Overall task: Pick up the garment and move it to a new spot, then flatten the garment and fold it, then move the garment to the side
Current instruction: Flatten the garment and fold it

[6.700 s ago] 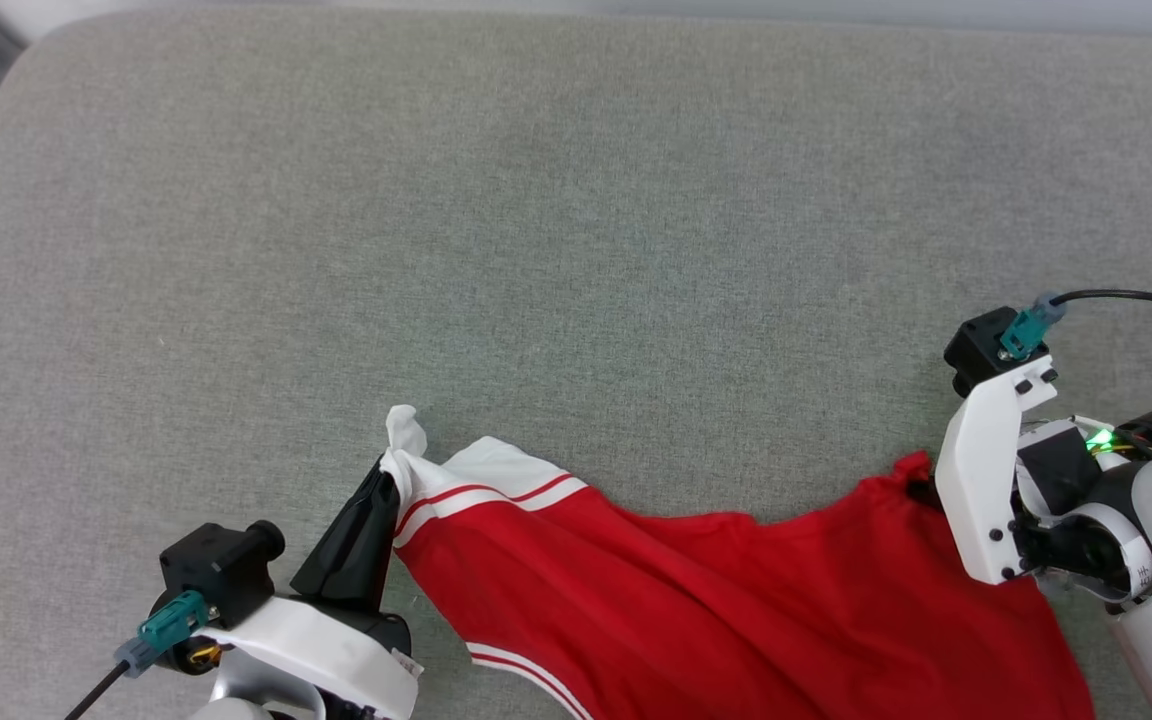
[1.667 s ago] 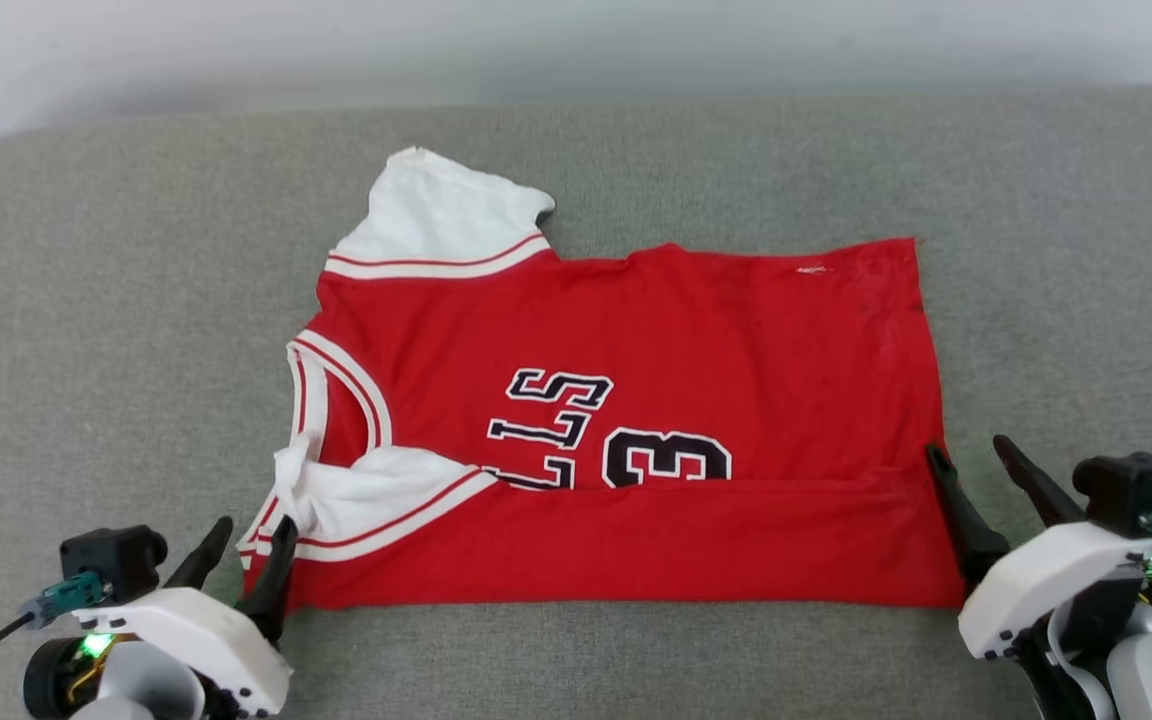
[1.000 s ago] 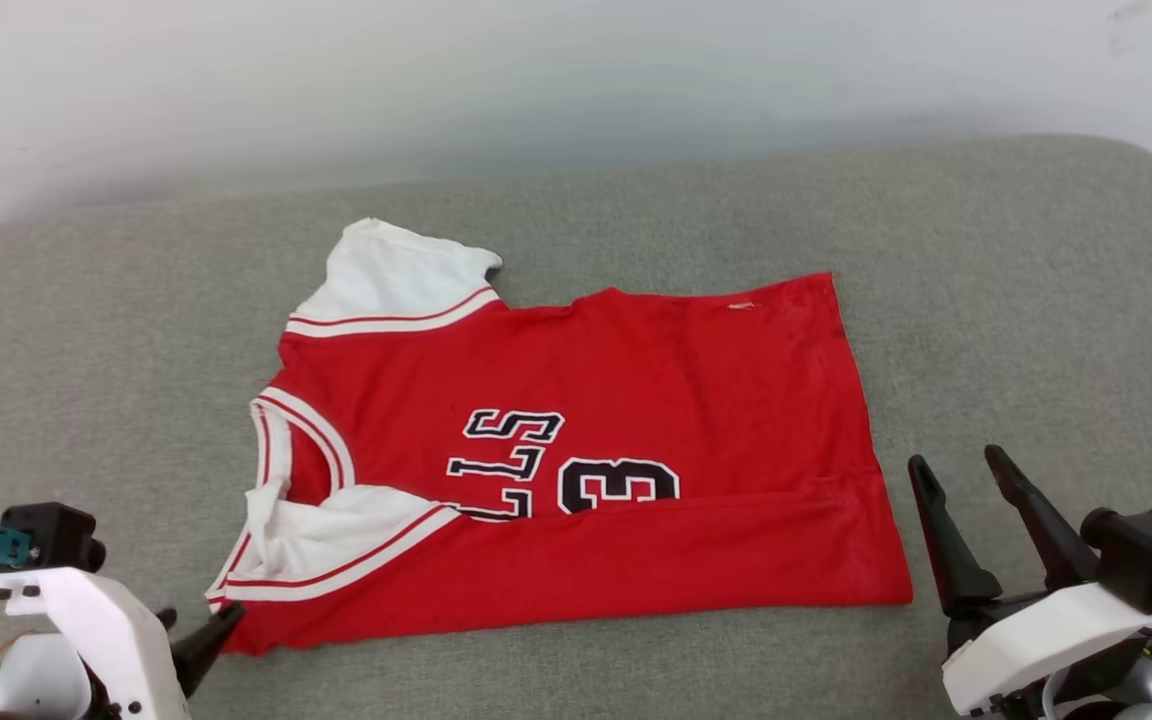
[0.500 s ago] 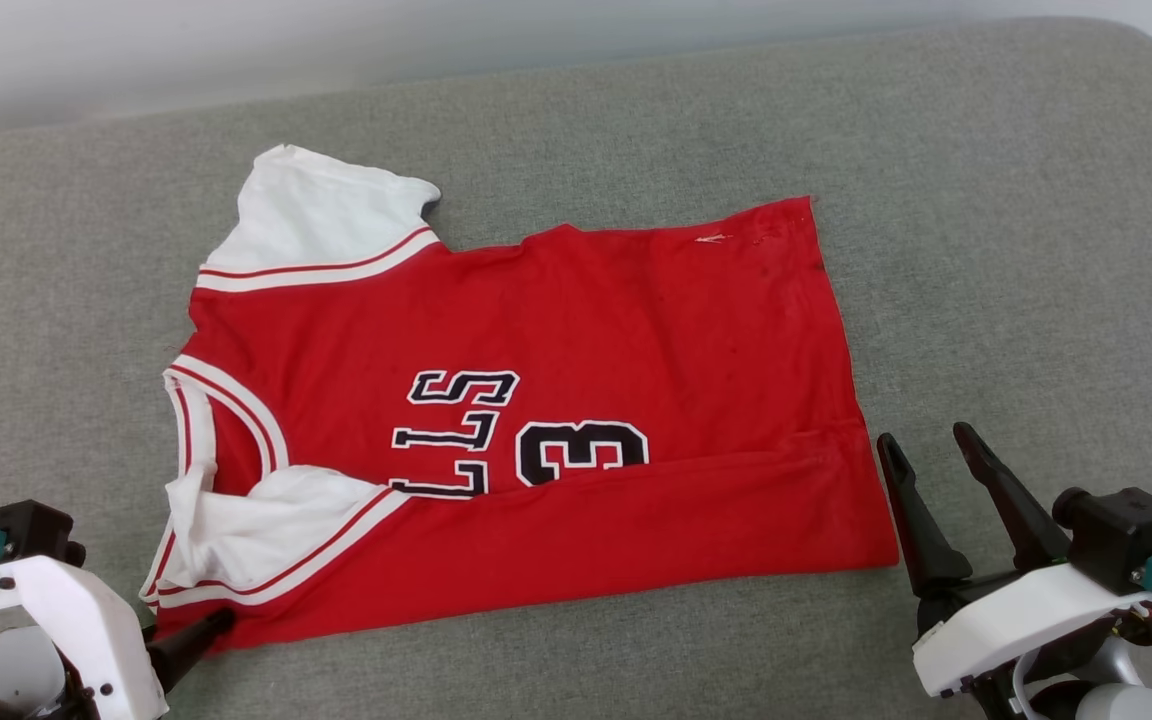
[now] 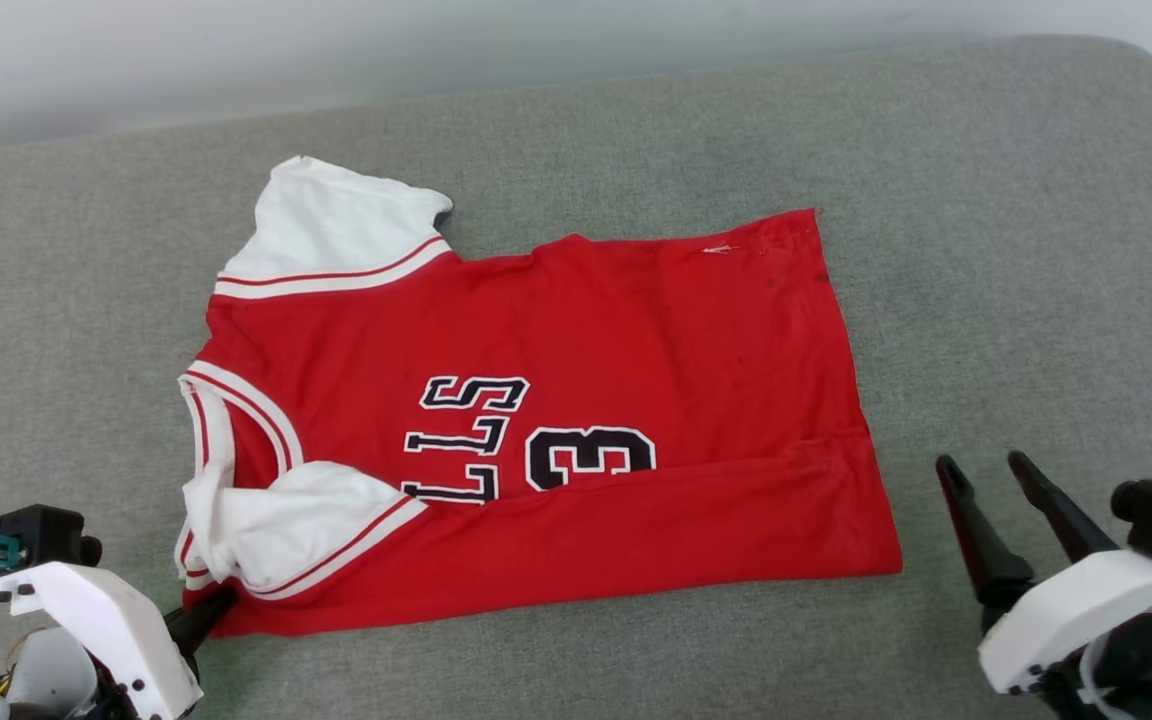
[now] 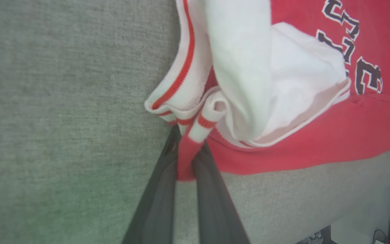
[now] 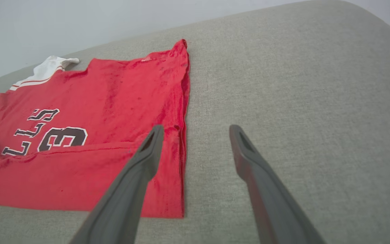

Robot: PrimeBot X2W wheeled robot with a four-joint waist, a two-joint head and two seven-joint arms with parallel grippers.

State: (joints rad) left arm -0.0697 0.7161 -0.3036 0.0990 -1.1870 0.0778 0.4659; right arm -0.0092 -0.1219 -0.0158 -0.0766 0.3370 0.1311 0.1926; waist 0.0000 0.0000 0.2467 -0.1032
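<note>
The garment (image 5: pixel 636 330), a red jersey with white sleeves and black lettering, lies flat on the grey cushion, its near long edge folded over. My left gripper (image 5: pixel 208 608) is at the garment's near left corner. In the left wrist view that left gripper (image 6: pixel 188 145) is shut on the red corner of the garment (image 6: pixel 317 142), just below the striped trim. My right gripper (image 5: pixel 983 465) hangs open above the cushion, a little right of the near right corner. Seen from the right wrist, the right gripper (image 7: pixel 196 130) holds nothing, and its left finger overlaps the hem of the garment (image 7: pixel 113 95).
The grey cushion (image 5: pixel 986 250) runs back to a pale wall (image 5: pixel 536 40) and rounds off at the far right corner. Bare cushion lies right of the jersey, left of it and along the near edge.
My left gripper has gone from open to shut on the garment's near left corner. The right gripper has drifted a little right, away from the hem. The head camera has shifted.
</note>
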